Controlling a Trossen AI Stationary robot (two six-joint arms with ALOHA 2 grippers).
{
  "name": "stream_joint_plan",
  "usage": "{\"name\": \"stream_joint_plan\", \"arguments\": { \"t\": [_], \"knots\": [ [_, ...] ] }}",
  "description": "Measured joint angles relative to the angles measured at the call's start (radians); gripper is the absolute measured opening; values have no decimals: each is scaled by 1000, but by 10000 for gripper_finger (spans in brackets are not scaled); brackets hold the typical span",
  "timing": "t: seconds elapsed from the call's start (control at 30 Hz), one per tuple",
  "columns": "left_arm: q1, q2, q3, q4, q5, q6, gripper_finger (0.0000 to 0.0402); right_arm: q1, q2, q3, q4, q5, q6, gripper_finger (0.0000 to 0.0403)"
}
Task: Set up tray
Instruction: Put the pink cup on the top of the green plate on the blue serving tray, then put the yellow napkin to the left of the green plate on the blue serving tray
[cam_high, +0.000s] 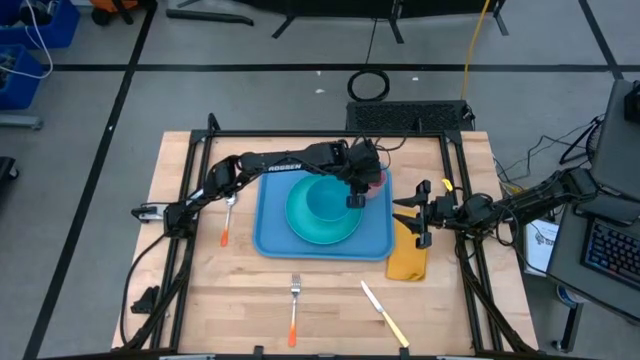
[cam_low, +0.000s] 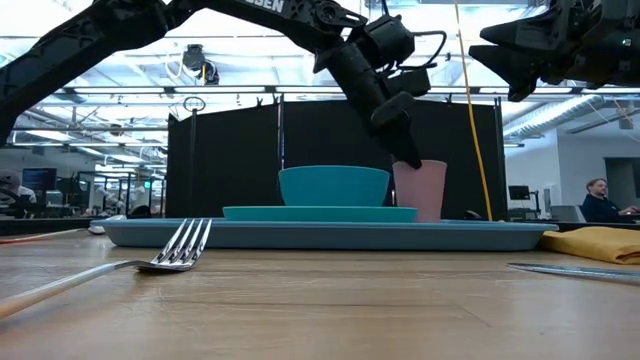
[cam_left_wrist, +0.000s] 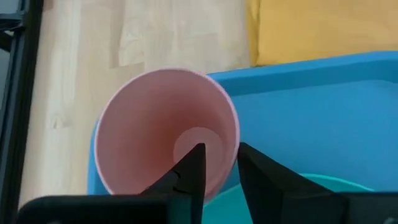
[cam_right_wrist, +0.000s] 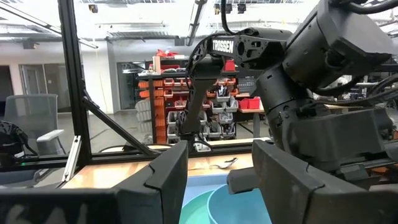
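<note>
The left gripper's (cam_left_wrist: 219, 171) fingers straddle the rim of a pink plastic cup (cam_left_wrist: 166, 134), one inside and one outside, slightly parted; whether they press the wall I cannot tell. The cup stands upright in the far right corner of the large light-blue plastic tray (cam_high: 272, 232), mid-bench, beside a teal bowl (cam_high: 326, 201) on a round teal plate (cam_high: 305, 232).

Left to right on the wooden bench (cam_high: 250, 285): one orange-handled spoon (cam_high: 227, 220), half under the left arm, one orange-handled fork (cam_high: 294, 305), one yellow-handled knife (cam_high: 384, 315), one folded yellow napkin (cam_high: 408, 260). The right gripper (cam_high: 415, 216) hovers open over the napkin, hiding part of it.
</note>
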Motion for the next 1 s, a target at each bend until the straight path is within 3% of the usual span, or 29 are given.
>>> {"name": "stream_joint_plan", "arguments": {
  "t": [0.23, 1.0],
  "knots": [
    [-11, 0, 0, 1, -76, 14, 116, 0, 0, 0, 0, 0, 7, 169],
    [-17, -37, 0, -3, -92, -16, 125, 0, 0, 0, -27, -1, 23, 169]
  ]
}}
